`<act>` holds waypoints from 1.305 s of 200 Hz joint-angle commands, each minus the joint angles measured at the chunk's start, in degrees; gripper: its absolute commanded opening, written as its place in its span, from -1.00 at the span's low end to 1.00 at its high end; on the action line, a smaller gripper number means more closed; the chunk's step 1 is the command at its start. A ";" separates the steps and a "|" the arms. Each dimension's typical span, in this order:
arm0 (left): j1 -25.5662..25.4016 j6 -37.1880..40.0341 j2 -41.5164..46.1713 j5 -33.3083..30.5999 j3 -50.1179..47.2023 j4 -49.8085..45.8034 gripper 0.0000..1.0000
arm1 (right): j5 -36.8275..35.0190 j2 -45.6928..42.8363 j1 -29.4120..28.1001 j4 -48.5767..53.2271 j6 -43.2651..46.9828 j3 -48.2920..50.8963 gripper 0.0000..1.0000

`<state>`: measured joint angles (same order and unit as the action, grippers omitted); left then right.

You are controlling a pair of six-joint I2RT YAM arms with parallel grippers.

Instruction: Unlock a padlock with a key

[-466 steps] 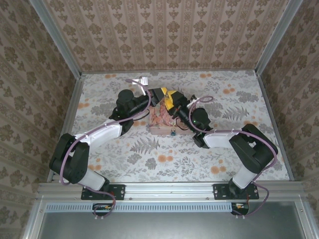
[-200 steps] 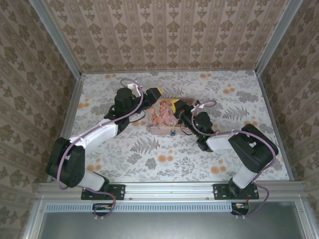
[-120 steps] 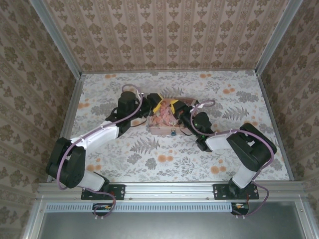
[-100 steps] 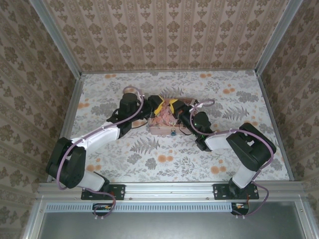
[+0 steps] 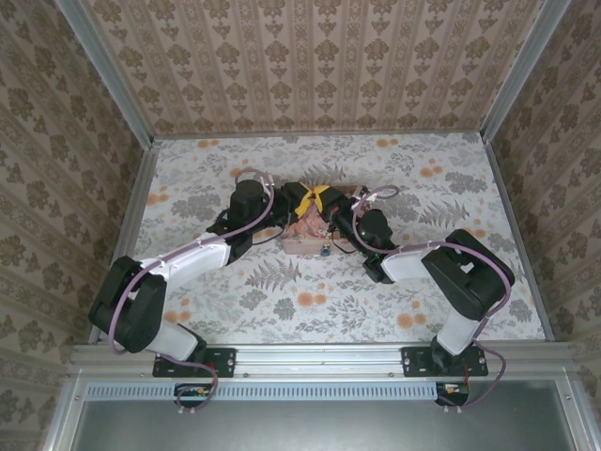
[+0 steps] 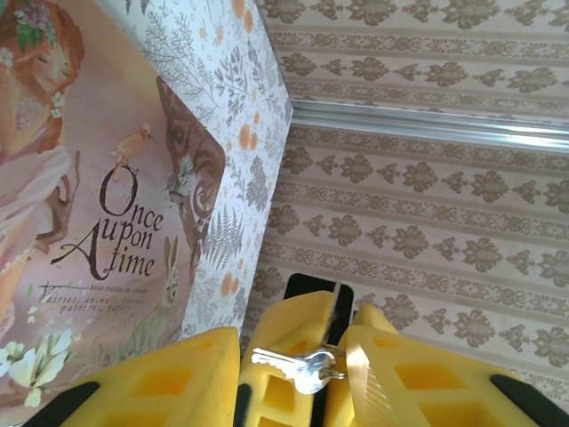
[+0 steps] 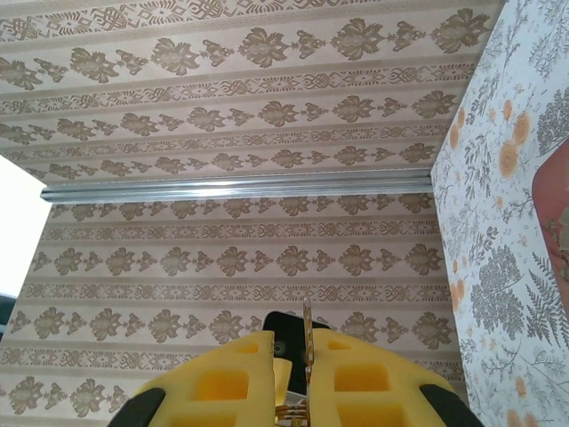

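My right gripper [image 7: 292,336] has its yellow fingers drawn almost together on the tiny silvery-white metal key [image 7: 308,342]. From that wrist the key is only a thin upright edge in the slot between them, and how much of it sits inside the grip is hidden. My left gripper [image 6: 293,331] stands with its fingers apart, straddling the right one's yellow tips. From the left wrist the key [image 6: 292,363] shows its flat face: long axis across that view, blade pointing left, rounded head to the right, each end just short of my left fingers [image 6: 169,382]. From above, both grippers meet tip to tip over the far half of the pink illustrated rectangular tin [image 5: 302,235], and the key is too small to make out there. The tiny dark bluish padlock [image 5: 324,251] lies at the tin's near edge, apart from the key; whether it rests on the tin or on the floral tabletop [image 5: 423,282] I cannot tell. The left wrist reads the lid's lettering, "Once upon a time".
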<state>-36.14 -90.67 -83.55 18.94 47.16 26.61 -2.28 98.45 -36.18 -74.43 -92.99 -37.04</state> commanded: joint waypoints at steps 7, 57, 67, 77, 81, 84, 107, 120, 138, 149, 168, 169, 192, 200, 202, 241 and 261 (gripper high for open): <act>-0.50 -1.45 -0.38 -2.13 -0.67 3.31 -0.39 | -1.71 0.57 -0.47 -2.09 -0.26 -1.24 -1.00; -0.81 -1.64 -0.80 -2.51 -0.92 4.08 -0.55 | -2.02 0.69 -0.47 -2.05 -0.53 -1.11 -1.00; -0.86 -1.63 -0.78 -2.67 -1.14 4.12 -0.58 | -2.06 0.66 -0.53 -2.05 -0.52 -1.02 -1.00; -0.94 -1.66 -0.83 -2.77 -1.19 4.28 -0.59 | -2.04 0.62 -0.57 -2.10 -0.53 -0.98 -1.00; -0.95 -1.68 -0.83 -2.77 -1.19 4.25 -0.60 | -2.11 0.60 -0.56 -2.11 -0.52 -0.97 -1.00; -0.95 -1.64 -0.90 -2.83 -1.21 4.25 -0.61 | -2.09 0.62 -0.55 -2.12 -0.52 -0.97 -1.00; -0.95 -1.53 -1.09 -2.85 -1.24 4.31 -0.64 | -2.11 0.42 -0.55 -2.06 -0.51 -0.93 -1.00; -1.03 -1.52 -1.12 -2.86 -1.30 4.30 -0.67 | -2.06 0.39 -0.55 -2.09 -0.44 -0.93 -1.00; -1.13 -1.46 -1.17 -3.03 -1.40 4.33 -0.69 | -2.09 0.30 -0.55 -2.05 -0.44 -0.84 -1.00; -1.13 -1.43 -1.27 -3.18 -1.50 4.33 -0.72 | -2.11 0.25 -0.55 -2.03 -0.35 -0.84 -1.00; -1.12 -1.28 -1.35 -3.36 -1.54 4.33 -0.77 | -2.11 0.16 -0.53 -2.11 -0.35 -0.63 -1.00; -1.13 -1.27 -1.35 -3.37 -1.54 4.33 -0.78 | -2.07 0.12 -0.54 -2.11 -0.35 -0.65 -1.00; -1.20 -1.04 -1.40 -3.65 -1.63 4.41 -0.89 | -2.04 -0.08 -0.55 -2.08 -0.24 -0.49 -1.00; -1.21 -0.98 -1.51 -3.73 -1.63 4.41 -0.93 | -1.97 -0.32 -0.55 -2.12 -0.26 -0.34 -1.00; -1.21 -0.86 -1.52 -3.73 -1.63 4.41 -0.94 | -2.01 -0.36 -0.55 -2.05 -0.26 -0.28 -1.00; -0.56 1.55 -1.66 -3.23 -1.72 4.68 -1.00 | -0.50 -1.87 -0.01 -1.41 0.71 2.12 -0.29; 1.21 5.86 -1.19 -1.23 -1.52 4.05 -1.00 | 3.36 -4.41 2.10 2.19 2.73 6.04 0.36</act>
<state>-36.58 -90.39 -84.66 16.27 46.41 30.35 -2.17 97.82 -35.90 -74.35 -92.84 -35.11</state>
